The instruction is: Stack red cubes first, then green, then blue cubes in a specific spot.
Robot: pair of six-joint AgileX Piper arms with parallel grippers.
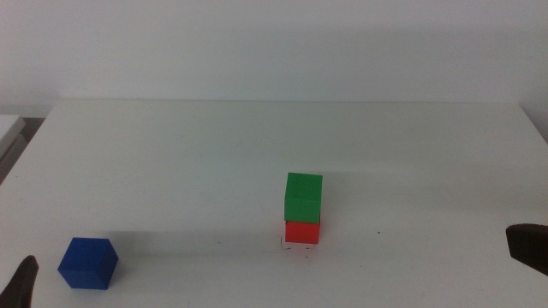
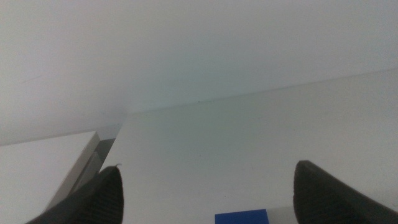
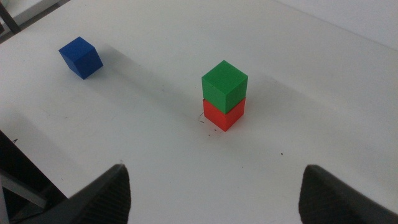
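Note:
The green cube (image 1: 303,196) sits on the red cube (image 1: 302,232) on the white table, near the front middle. The stack stands on the marked spot (image 1: 296,248), whose dark specks show at its front left corner. The stack also shows in the right wrist view, green (image 3: 224,84) on red (image 3: 223,115). The blue cube (image 1: 87,263) lies alone at the front left. My left gripper (image 1: 24,279) is open just to its left, and the cube's top (image 2: 242,218) shows between the jaws. My right gripper (image 1: 527,244) waits open at the right edge, empty.
The white table (image 1: 257,145) ends in a far edge against a pale wall. A light shelf or tray edge (image 1: 8,128) sits beyond the table's left side. A tiny dark speck (image 1: 379,231) lies right of the stack.

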